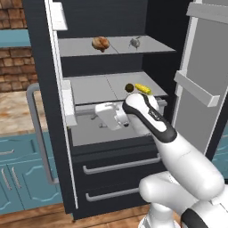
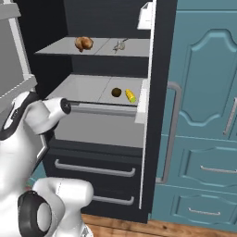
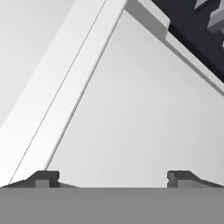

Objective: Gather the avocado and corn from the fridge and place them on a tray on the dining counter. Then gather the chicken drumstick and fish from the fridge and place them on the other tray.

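Reaching into the open fridge (image 1: 44,89) at the level just under the middle shelf, the pincer (image 3: 113,177) was spread wide and empty, its tips facing pale grey shelf surface, probably because the arm was lining up for the first produce item. The avocado (image 1: 129,87), a small dark brownish-green ball, sat on the middle shelf's right part, just left of the corn (image 1: 143,88), a short bright yellow cob. On the upper shelf, the glossy golden-brown chicken drumstick (image 1: 100,43) lay left of the slim silvery fish (image 1: 134,42), well apart.
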Tool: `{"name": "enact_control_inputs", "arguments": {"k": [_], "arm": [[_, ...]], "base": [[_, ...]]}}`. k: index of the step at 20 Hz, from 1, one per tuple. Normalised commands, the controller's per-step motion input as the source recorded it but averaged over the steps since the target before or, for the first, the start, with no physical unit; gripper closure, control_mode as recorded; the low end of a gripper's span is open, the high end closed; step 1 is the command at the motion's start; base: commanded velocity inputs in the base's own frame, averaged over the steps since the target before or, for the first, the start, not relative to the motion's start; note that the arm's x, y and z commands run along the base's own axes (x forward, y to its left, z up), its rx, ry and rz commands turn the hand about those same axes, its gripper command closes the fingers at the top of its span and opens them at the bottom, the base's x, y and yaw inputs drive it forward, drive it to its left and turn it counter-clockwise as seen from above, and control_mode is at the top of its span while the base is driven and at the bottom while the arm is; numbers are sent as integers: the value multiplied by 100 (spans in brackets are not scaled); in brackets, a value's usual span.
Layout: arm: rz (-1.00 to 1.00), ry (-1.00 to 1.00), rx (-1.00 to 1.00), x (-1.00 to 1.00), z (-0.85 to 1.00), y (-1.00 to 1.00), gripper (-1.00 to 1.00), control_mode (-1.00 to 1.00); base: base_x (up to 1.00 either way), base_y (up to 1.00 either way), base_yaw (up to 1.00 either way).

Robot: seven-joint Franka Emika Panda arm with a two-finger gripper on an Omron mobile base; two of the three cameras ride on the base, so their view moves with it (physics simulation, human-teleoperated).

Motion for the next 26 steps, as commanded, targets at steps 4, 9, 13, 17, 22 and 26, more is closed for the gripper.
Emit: {"name": "enact_control_inputs", "arguments": {"k": [4, 9, 13, 17, 22, 26], "arm": [[-34, -2, -2, -3, 10, -50, -100, -100], [-46, -9, -15, -8, 8, -30, -100, -100], [-44, -5, -14, -9, 19, -30, -100, -100], [-38, 3, -15, -6, 30, -60, -100, -100], [-22, 20, -24, 1, 63, -84, -100, -100], [-13, 17, -19, -36, 50, -65, -100, -100]], "base": [[0, 0, 0], [0, 0, 0], [0, 0, 0], [0, 0, 0], [0, 0, 0], [0, 0, 0]]}}
